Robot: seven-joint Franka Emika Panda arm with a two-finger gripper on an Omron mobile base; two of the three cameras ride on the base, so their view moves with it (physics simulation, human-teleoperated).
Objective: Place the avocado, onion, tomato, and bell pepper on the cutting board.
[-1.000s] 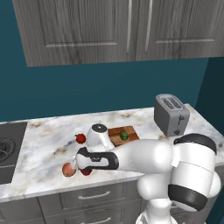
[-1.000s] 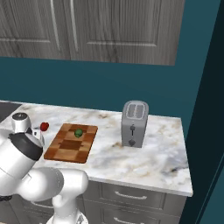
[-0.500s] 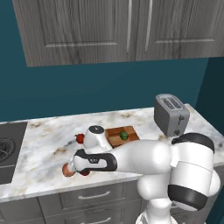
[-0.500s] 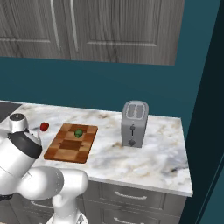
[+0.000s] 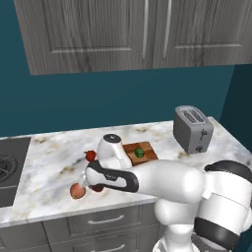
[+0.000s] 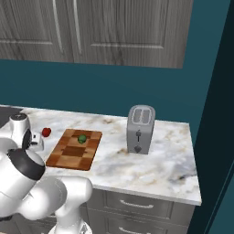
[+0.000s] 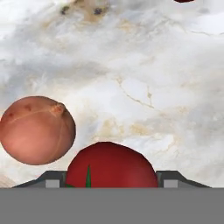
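Gripper [image 7: 112, 181]: low over the front part of the marble worktop [image 5: 54, 152], toward its left half. In the hand view only its two finger bases show, one either side of a red fruit; whether the jaws press on it or stand apart cannot be told.

Tomato [image 7: 111, 165]: deep red with a green stem mark, directly between the finger bases; in the left base view a red patch [image 5: 97, 188] peeks out under the forearm near the front edge.

Onion [image 5: 77, 190]: peach-pink ball on the worktop near the front edge, just beside the tomato; the hand view shows the two close together [image 7: 37, 130], and whether they touch cannot be told.

Second red fruit [image 5: 90, 155]: further back on the worktop, left of the board, apart from it.

Cutting board [image 6: 73, 149]: checkered wood, flat on the worktop at mid-depth, right of the arm.

Avocado [image 6: 82, 138]: small, green, resting on the board near its far edge.

Toaster [image 6: 140, 129]: silver, upright, toward the right end of the worktop, well apart from the board.

Stovetop [image 5: 10, 170]: dark, at the left end.

Cabinets [image 5: 142, 34]: grey wood-grain, above the back wall.
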